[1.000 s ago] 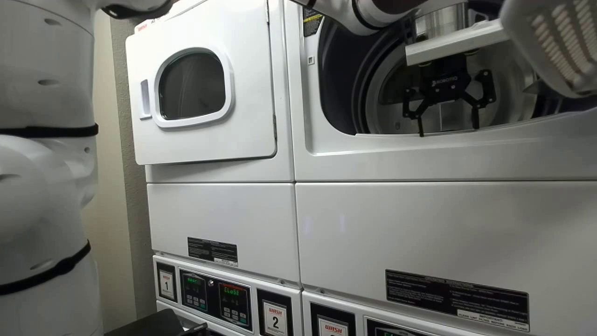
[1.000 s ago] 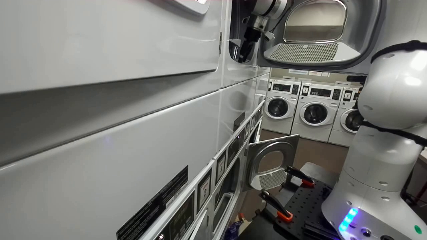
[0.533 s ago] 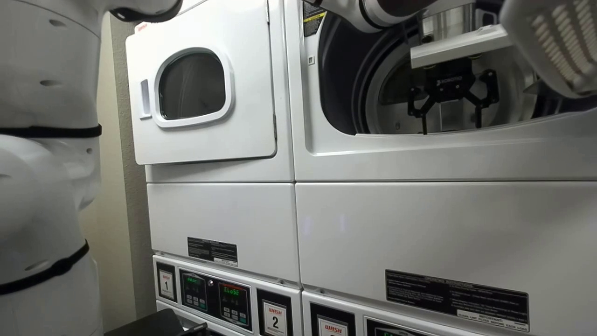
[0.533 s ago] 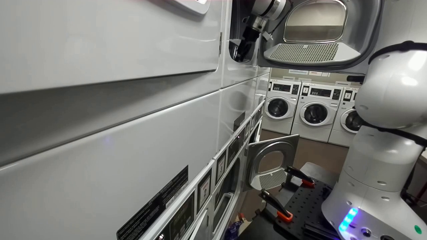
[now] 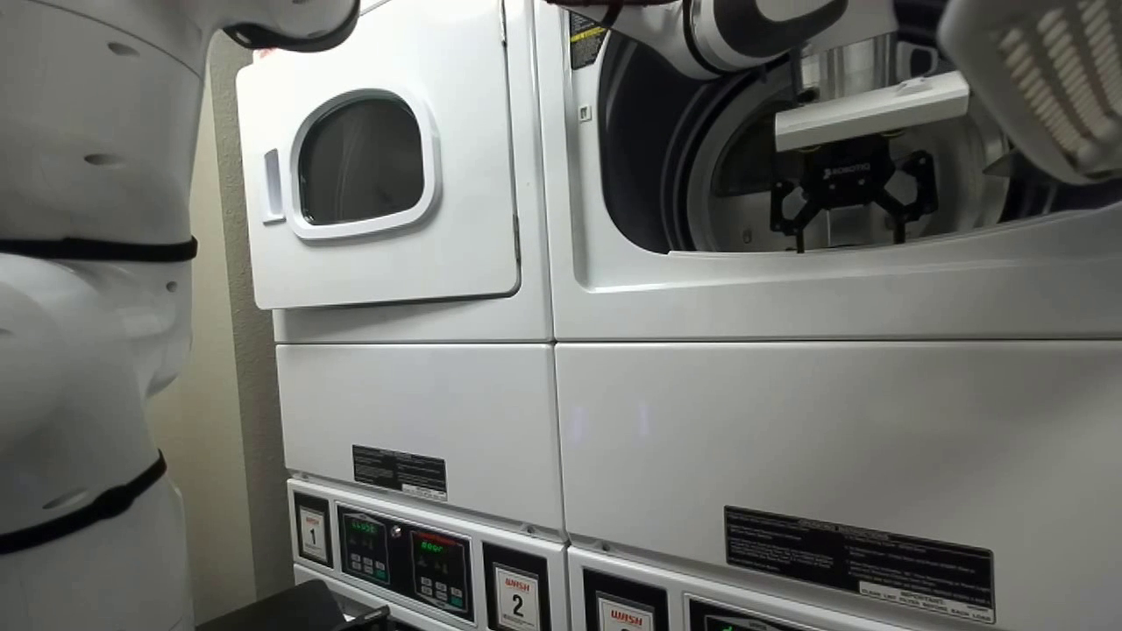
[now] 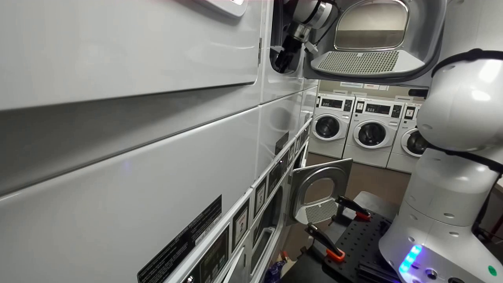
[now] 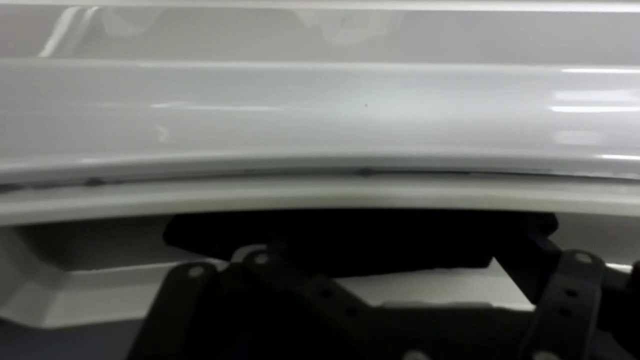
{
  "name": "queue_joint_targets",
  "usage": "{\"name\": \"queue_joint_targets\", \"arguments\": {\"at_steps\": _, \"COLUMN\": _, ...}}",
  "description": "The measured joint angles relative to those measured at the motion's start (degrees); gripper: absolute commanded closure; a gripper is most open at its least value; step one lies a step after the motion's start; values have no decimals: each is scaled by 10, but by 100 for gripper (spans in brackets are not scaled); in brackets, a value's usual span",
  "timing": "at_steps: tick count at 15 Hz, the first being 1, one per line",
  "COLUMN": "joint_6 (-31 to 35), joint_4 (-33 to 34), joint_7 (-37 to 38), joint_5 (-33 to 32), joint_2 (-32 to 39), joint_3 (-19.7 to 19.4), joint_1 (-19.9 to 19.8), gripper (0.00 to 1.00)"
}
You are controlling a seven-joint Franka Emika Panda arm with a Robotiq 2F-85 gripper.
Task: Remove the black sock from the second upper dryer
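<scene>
The white second upper dryer [image 5: 701, 298] stands with its big dark-rimmed port open; it also shows in an exterior view [image 6: 281, 86]. Its grey metal drum [image 5: 951, 206] shows behind my gripper. My black gripper [image 5: 848, 238] points down inside the port with its fingers apart, and nothing shows between them there. It also shows in an exterior view [image 6: 281, 66]. Its fingertips are hidden behind the port's lower rim. In the wrist view, a black shape [image 7: 360, 240] shows beyond the gripper links, under the white rim [image 7: 320, 195]; I cannot tell whether it is the black sock or gripper.
The dryer's open door [image 6: 367, 63] with its lint grille hangs beside my arm. The neighbouring dryer's door [image 5: 438, 272] is slightly ajar. A lower dryer's door [image 6: 321, 213] stands open. Clamps [image 6: 322, 237] sit on the black table [image 6: 349, 232] at the arm's base.
My gripper has moved a little right and down in the port in an exterior view. Its tilt has changed and its tips have swung deeper into the port. The fingers stay apart.
</scene>
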Motion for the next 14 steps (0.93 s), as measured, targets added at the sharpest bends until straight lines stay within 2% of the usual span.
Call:
{"name": "queue_joint_targets", "arguments": {"at_steps": 1, "joint_6": 3, "joint_4": 0, "joint_7": 1, "joint_5": 0, "joint_2": 4, "joint_3": 2, "joint_1": -1, "gripper": 25}}
{"name": "queue_joint_targets", "arguments": {"at_steps": 3, "joint_6": 10, "joint_4": 0, "joint_7": 2, "joint_5": 0, "joint_2": 11, "joint_3": 5, "joint_1": -3, "gripper": 34}}
{"name": "queue_joint_targets", "arguments": {"at_steps": 9, "joint_6": 23, "joint_4": -3, "joint_7": 2, "joint_5": 0, "joint_2": 17, "joint_3": 11, "joint_1": -8, "gripper": 82}}
{"name": "queue_joint_targets", "arguments": {"at_steps": 11, "joint_6": 24, "joint_4": -3, "joint_7": 2, "joint_5": 0, "joint_2": 17, "joint_3": 12, "joint_1": -9, "gripper": 91}}
{"name": "queue_joint_targets", "arguments": {"at_steps": 14, "joint_6": 24, "joint_4": -3, "joint_7": 5, "joint_5": 0, "joint_2": 17, "joint_3": 12, "joint_1": -9, "gripper": 95}}
